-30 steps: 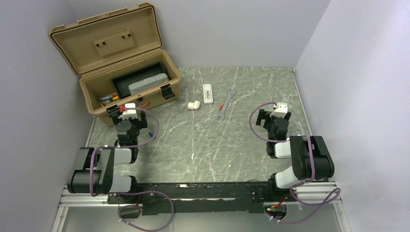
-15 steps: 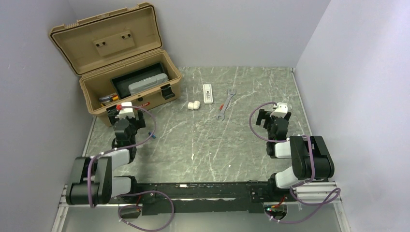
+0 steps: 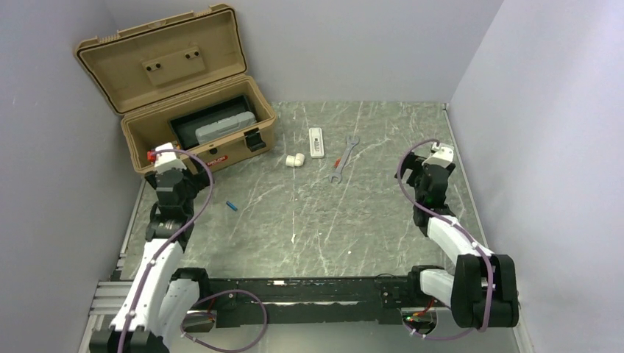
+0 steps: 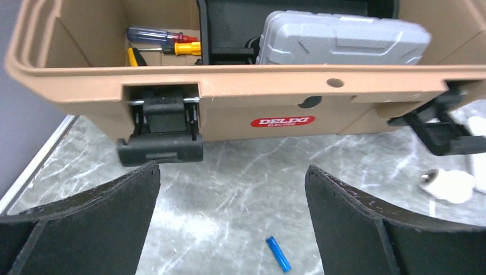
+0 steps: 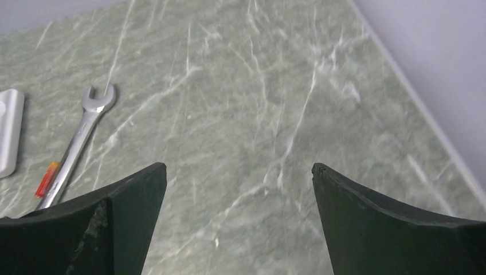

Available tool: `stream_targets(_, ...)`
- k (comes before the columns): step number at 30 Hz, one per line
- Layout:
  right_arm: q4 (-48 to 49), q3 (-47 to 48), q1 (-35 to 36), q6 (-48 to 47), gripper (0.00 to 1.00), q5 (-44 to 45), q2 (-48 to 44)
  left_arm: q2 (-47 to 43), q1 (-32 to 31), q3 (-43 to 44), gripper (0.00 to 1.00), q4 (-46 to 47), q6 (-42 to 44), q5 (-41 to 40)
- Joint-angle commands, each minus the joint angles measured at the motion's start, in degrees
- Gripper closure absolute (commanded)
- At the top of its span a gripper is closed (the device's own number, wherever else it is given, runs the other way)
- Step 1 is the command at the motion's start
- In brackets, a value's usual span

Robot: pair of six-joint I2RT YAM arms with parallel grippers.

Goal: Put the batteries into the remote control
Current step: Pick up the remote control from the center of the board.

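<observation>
The white remote control (image 3: 316,142) lies at the table's far middle; its end shows in the right wrist view (image 5: 10,132). One orange-red battery (image 5: 47,179) lies against the silver wrench (image 5: 80,137), seen as a red speck from above (image 3: 338,162). No other orange-red battery shows. My left gripper (image 3: 175,179) is open and empty in front of the tan toolbox (image 4: 229,86), over bare table (image 4: 232,168). My right gripper (image 3: 425,170) is open and empty over bare table (image 5: 239,166), right of the wrench (image 3: 342,158).
A small blue cylinder (image 3: 232,205) lies on the table to the right of my left gripper (image 4: 277,254). A white pipe elbow (image 3: 295,159) sits left of the remote. The open toolbox (image 3: 199,136) holds screwdrivers (image 4: 166,43) and a grey case (image 4: 344,37). Walls close both sides.
Both arms have lifted. My left gripper moved up. My right gripper moved up.
</observation>
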Motion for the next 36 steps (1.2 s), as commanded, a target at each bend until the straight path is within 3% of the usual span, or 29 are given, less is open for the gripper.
stream_targets(1,-19.92,6.72,-0.21,11.07,0.00,1.68,-1.25,-6.60,-0.15,9.18,0.01,-18.63,-6.84,0.25)
stream_targets(6,-31.82,14.21,-0.15,14.40,0.00,2.73,2.31,-8.71,0.83,17.02,0.01,-30.64,-5.59,-7.15)
stream_targets(8,-35.21,16.18,-0.20,16.39,0.00,3.48,3.80,-8.90,0.91,18.09,0.01,-31.04,-2.74,-6.20)
stream_targets(14,-36.36,23.84,0.71,16.46,0.00,-8.10,11.02,-9.30,2.29,17.11,0.01,-30.55,2.03,-1.49)
stream_targets(18,-36.80,30.84,6.76,15.51,0.00,-10.73,18.90,-12.09,2.29,13.10,0.01,-27.75,2.58,1.00)
stream_targets(22,-39.07,40.51,16.75,13.86,0.00,-3.99,27.34,-12.77,2.30,12.36,0.01,-26.97,3.26,3.28)
stream_targets(27,-41.10,55.26,24.55,15.65,0.02,-2.53,38.22,-10.40,2.29,12.86,0.01,-28.61,2.59,4.05)
stream_targets(36,-45.97,74.91,29.30,15.78,0.08,-0.18,56.87,-11.06,2.29,12.76,0.01,-28.35,3.26,4.57)
